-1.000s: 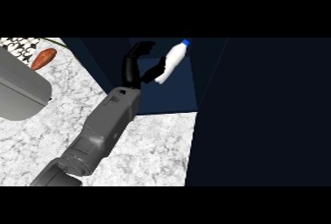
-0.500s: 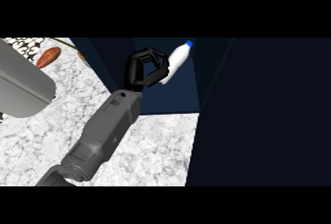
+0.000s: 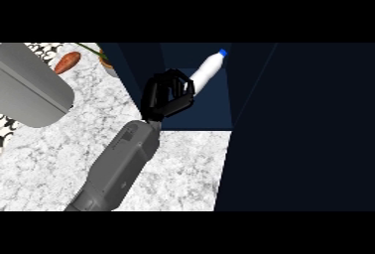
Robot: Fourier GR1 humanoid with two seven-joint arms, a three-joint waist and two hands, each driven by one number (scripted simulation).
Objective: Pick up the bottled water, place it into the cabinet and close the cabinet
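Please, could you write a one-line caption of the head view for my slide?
Hand with curled fingers beside the bottled water, which leans inside the dark cabinet.

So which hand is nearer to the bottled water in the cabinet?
Left. The left hand is curled beside the lower end of the bottled water; the right hand is not in view.

The counter [image 3: 183, 163] looks like speckled white marble. The bottled water [image 3: 207, 71] seems smooth white plastic, its cap [image 3: 222, 51] blue. The forearm [image 3: 121, 166] is matt grey.
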